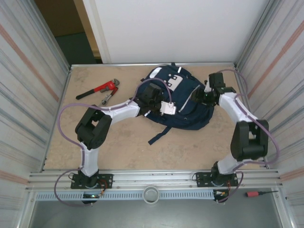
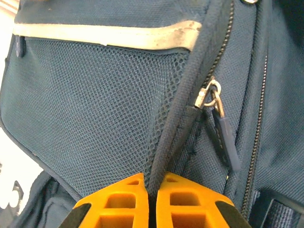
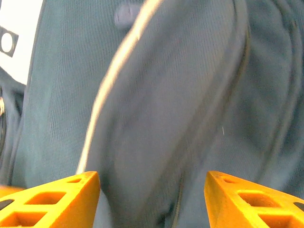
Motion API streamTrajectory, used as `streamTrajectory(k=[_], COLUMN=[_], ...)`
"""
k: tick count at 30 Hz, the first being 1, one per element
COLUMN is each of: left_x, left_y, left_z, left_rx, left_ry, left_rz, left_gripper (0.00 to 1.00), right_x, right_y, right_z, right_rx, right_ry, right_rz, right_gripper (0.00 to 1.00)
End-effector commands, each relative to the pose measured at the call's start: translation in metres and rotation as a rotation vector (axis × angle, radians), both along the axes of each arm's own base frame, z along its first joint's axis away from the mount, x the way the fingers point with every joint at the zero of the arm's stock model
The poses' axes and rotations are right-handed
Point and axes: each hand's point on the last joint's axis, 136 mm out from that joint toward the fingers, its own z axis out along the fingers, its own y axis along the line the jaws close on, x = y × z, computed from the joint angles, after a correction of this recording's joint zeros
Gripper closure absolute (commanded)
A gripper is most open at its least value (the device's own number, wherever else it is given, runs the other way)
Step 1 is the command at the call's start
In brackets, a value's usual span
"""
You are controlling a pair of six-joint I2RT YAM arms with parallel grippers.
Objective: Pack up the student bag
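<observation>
Lying near the far edge of the table (image 1: 118, 142), the student bag (image 1: 185, 107) has the left pincer (image 1: 153, 96) on its left flank and the right pincer (image 1: 203, 98) on its right. From the left wrist, the left pincer (image 2: 151, 184) is clenched on the mesh pocket's (image 2: 95, 104) corded edge (image 2: 176, 126). From the right wrist, the right pincer (image 3: 152, 190) is spread wide, with blurred bag fabric between its fingers (image 3: 61, 197).
</observation>
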Motion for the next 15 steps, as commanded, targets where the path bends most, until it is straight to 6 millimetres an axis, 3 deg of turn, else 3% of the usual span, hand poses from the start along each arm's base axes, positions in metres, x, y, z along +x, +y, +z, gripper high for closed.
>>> streamTrajectory(k=[1,8,15], left_x=[-0.020,-0.022,-0.026], left_y=[-0.003,-0.002,-0.006], left_z=[-0.004,0.010,0.020], left_rx=[-0.083,-0.176,-0.227], left_ry=[0.245,0.395,0.500], left_rz=[0.037,0.075,0.072], left_gripper=[1.00,1.00,1.00], right_x=[-0.028,-0.071,-0.083], right_y=[0.013,0.074,0.112], right_z=[0.016,0.031,0.019], right_rx=[-0.043,-0.034,-0.043], right_ry=[-0.072,-0.298,-0.397], right_rz=[0.023,0.112,0.126], right_gripper=[0.41,0.48,0.57])
